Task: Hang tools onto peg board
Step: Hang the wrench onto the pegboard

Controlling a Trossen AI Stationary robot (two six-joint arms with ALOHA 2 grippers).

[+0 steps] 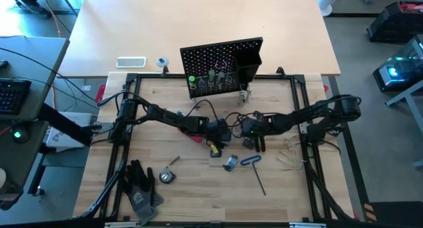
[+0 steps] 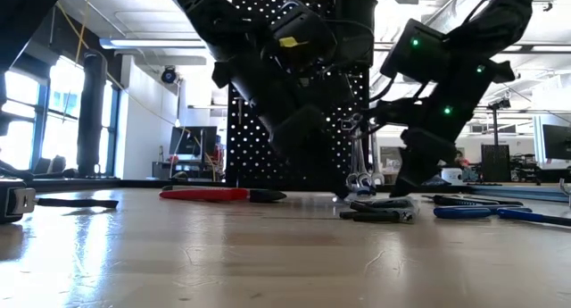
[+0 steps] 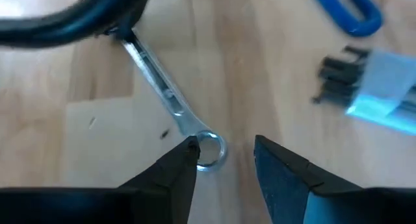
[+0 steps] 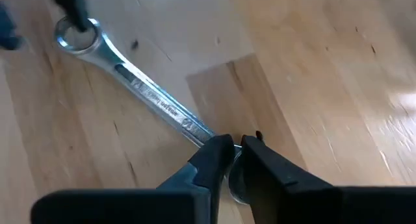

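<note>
Some tools already sit on the peg board; hex key and others remain on the counter. The right pincer clenches a wrench at one end, mid-counter; the left pincer is released at the other.

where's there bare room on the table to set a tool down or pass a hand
Bare wood lies in the near right corner, right of the blue-handled hex key, and between the black gloves and the left arm. The pale table behind the peg board is mostly bare. The middle is crowded: both grippers meet over a silver wrench, with small tools just below.
</note>
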